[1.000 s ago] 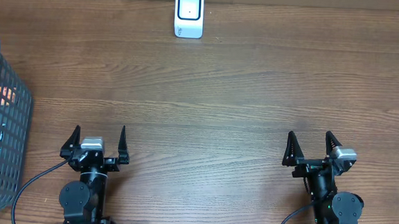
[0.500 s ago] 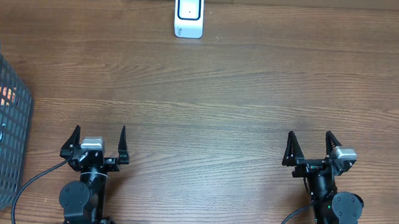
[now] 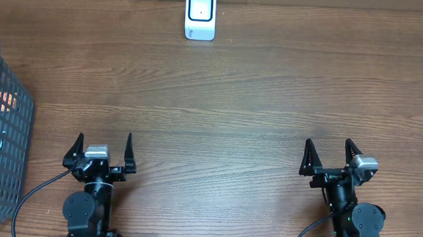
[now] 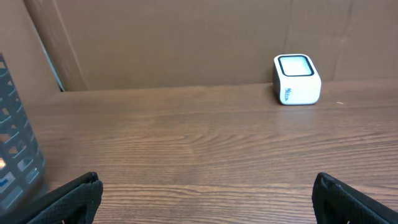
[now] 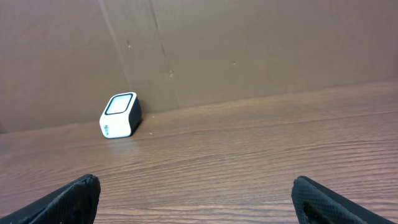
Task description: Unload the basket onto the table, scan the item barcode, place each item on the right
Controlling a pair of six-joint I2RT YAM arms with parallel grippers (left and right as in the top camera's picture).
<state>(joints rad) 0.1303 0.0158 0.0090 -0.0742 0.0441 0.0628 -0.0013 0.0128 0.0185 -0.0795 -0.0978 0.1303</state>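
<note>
A dark brown wood-grain bench (image 3: 235,98) lies under soft, even light, its grain running left to right, and along its far edge stands a plain brown cardboard wall (image 4: 186,37) with upright creases.

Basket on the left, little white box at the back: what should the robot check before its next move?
1. Left hand open and empty: ok.
2. Right hand open and empty: ok.
3. Scanner upright at the table's far edge: ok.
4. Basket holds items to pick: ok, coloured things show inside.
5. Barcode on an item in sight: cannot tell.
</note>
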